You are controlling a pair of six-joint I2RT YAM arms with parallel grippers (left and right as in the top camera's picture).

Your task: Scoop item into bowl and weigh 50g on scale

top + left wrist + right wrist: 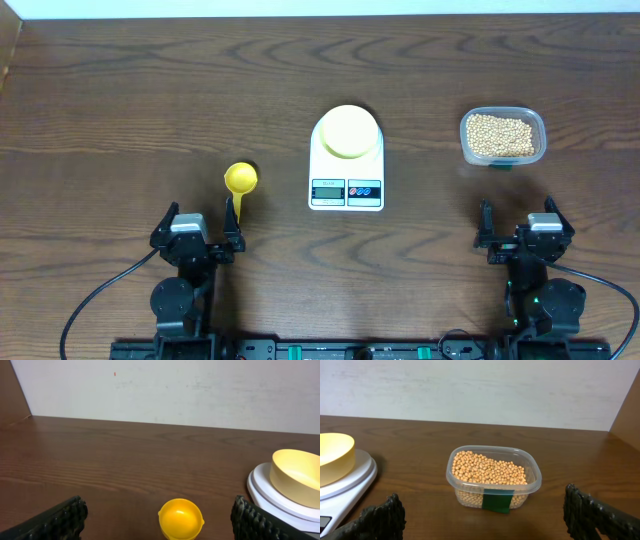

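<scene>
Many tan beans (501, 134) fill a clear plastic tub (466, 142) at the right; they also show in the right wrist view (489, 470). The pale yellow bowl (348, 130) sits on the white scale (346, 188) at centre, and shows in the left wrist view (296, 475). A bright yellow scoop (240, 182) lies left of the scale, its cup (180, 517) between my left fingers' line of sight. My left gripper (200, 236) is open and empty just left of the scoop handle. My right gripper (520, 232) is open and empty, nearer than the tub.
The scale's platform edge shows at the left of the right wrist view (350, 482) and at the right of the left wrist view (270, 495). A green tape patch (497, 500) marks the tub's near wall. A pale wall stands behind the table.
</scene>
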